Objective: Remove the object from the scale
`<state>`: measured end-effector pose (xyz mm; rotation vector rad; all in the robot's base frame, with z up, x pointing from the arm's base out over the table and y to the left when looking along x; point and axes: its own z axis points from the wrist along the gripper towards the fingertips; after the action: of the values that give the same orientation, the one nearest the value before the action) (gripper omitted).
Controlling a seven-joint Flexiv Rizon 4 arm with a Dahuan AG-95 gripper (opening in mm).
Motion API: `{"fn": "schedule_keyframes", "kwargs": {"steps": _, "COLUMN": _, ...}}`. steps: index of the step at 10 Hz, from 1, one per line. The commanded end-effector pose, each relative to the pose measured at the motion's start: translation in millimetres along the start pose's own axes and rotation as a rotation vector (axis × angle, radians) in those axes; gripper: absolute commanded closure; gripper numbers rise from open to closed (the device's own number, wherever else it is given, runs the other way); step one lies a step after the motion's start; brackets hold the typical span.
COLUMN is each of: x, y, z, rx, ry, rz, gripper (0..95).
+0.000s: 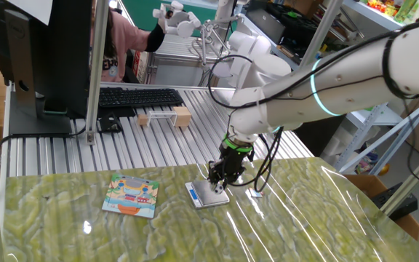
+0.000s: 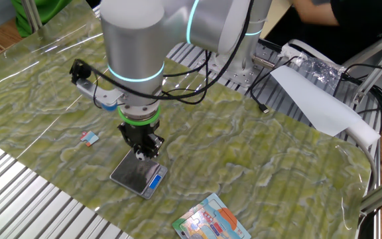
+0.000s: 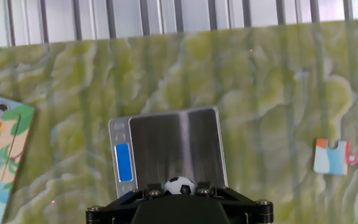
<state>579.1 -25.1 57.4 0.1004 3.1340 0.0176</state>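
The scale (image 3: 173, 146) has a brushed, silver-grey metal platform with a soft sheen — its display strip looks like glossy blue plastic. The ball (image 3: 179, 185) appears smooth and slightly shiny. The table cover (image 1: 304, 218) is a glossy green marbled sheet that catches glare, beside ribbed matt metal slats (image 1: 158, 145). The gripper (image 2: 141, 154) looks matt black.

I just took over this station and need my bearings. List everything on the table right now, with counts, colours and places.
scale: 1, silver platform with blue display strip, mid-mat, under the gripper
ball: 1, white with black patches, at the scale's near edge, between the fingers
illustrated card: 1, multicoloured, on the mat beside the scale
jigsaw puzzle piece: 1, white-blue with red-orange, on the mat at the scale's other side
keyboard: 1, black, behind the mat
gripper: 1, black, low over the scale, around the ball
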Motion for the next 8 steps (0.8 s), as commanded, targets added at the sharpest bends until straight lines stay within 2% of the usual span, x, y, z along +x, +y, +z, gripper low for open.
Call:
{"fn": "schedule_keyframes", "kwargs": {"steps": 1, "x": 13.0, "y": 7.7, "z": -2.3, "rx": -0.001, "ry": 0.001, "rz": 0.007, "gripper": 95.0}}
{"fn": "schedule_keyframes", "kwargs": {"steps": 2, "x": 15.0, "y": 8.5, "z": -2.6, "rx": -0.001, "ry": 0.001, "rz": 0.009, "gripper": 95.0}}
{"fn": "schedule_keyframes", "kwargs": {"steps": 5, "x": 44.4, "y": 20.7, "z": -1.5, "rx": -0.004, "ry": 0.001, "rz": 0.039, "gripper": 95.0}}
{"fn": "schedule_keyframes", "kwargs": {"steps": 6, "x": 50.8, "y": 24.1, "z": 0.1, "rx": -0.004, "ry": 0.001, "rz": 0.048, "gripper": 95.0}}
{"fn": "schedule_keyframes", "kwargs": {"steps": 8, "x": 66.2, "y": 30.0, "z": 7.7, "rx": -0.005, "ry": -0.005, "rz": 0.066, "gripper": 95.0}}
